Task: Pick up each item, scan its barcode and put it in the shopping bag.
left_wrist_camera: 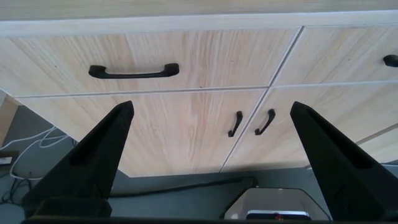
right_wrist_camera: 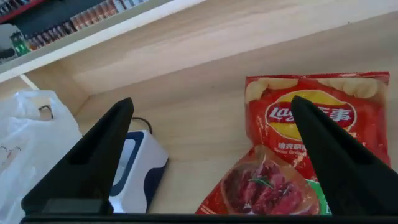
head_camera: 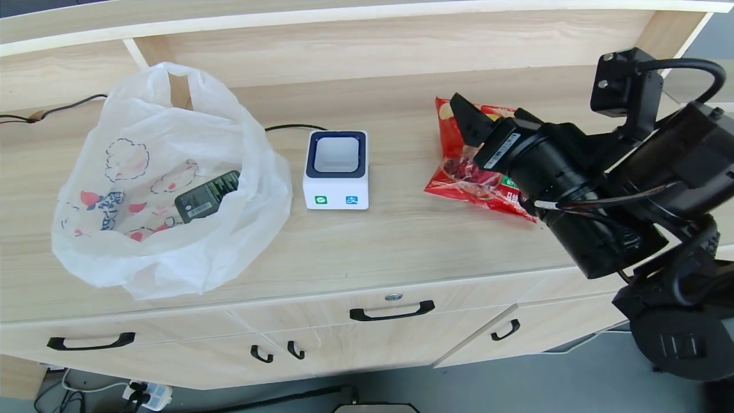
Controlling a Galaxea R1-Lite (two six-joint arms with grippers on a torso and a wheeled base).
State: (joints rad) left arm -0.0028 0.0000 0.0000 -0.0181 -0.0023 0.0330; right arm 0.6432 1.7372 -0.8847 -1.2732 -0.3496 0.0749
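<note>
A red chip bag (head_camera: 459, 178) lies flat on the wooden counter, right of the scanner. My right gripper (head_camera: 473, 123) is well above its far part, open, with nothing between the fingers. In the right wrist view the chip bag (right_wrist_camera: 311, 155) sits ahead between the spread fingers of the right gripper (right_wrist_camera: 211, 102). The white scanner (head_camera: 336, 169) with a blue-rimmed window stands mid-counter. At the left the white shopping bag (head_camera: 166, 246) stands open with a dark packet (head_camera: 206, 195) inside. My left gripper (left_wrist_camera: 211, 106) is open and empty, below counter height, facing the drawer fronts.
A raised wooden back wall (head_camera: 367, 46) runs behind the counter. A black cable (head_camera: 292, 127) leads from the scanner to the rear. Drawers with black handles (head_camera: 393, 312) are under the counter's front edge. Bare counter (head_camera: 395, 235) lies in front of the scanner.
</note>
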